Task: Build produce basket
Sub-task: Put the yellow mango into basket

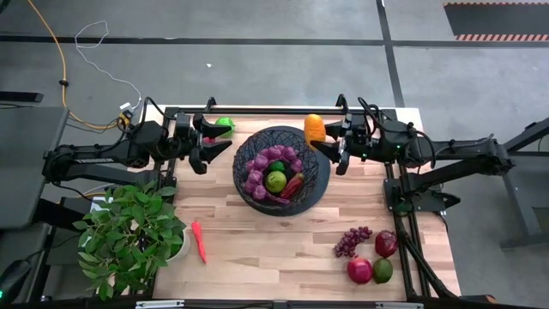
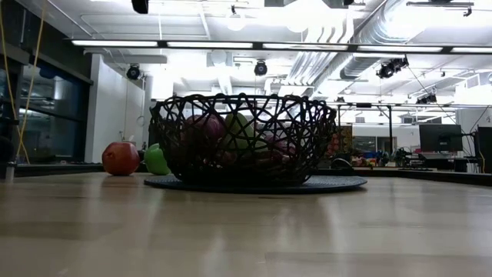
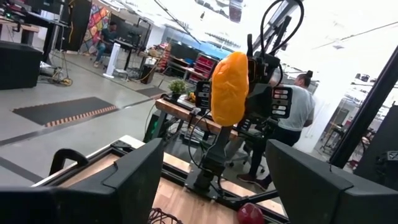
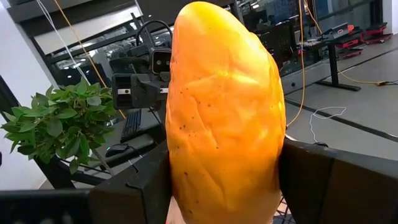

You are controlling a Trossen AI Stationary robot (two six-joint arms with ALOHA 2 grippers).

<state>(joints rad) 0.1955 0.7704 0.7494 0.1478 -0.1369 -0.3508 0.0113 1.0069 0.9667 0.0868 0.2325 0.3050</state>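
Observation:
The black mesh basket (image 1: 281, 167) stands mid-table on its flat base and holds purple grapes (image 1: 268, 163), a green fruit (image 1: 275, 180) and a red pepper (image 1: 294, 184). My right gripper (image 1: 324, 142) is at the basket's far right, pointing level toward the left arm, shut on a yellow-orange mango (image 1: 315, 128). My left gripper (image 1: 225, 142) waits open at the basket's left, nothing between its fingers. On the table lie a slim red-orange pepper (image 1: 199, 242), a grape bunch (image 1: 353, 240), two red fruits (image 1: 386, 244) (image 1: 359, 270) and a green one (image 1: 383, 270). My right gripper pinches the mango's lower part (image 4: 186, 186) between its two fingers (image 4: 134, 186), one on each side. The fingers come level from the table's right. The mango stands upright above the fingers, lifted clear of the table beside the basket's far right rim.
A leafy potted plant (image 1: 129, 240) fills the near left corner. A small green object (image 1: 225, 123) sits at the far edge beside my left gripper. People work at desks beyond the table (image 3: 305, 102). Bare wood lies between the basket and the near edge.

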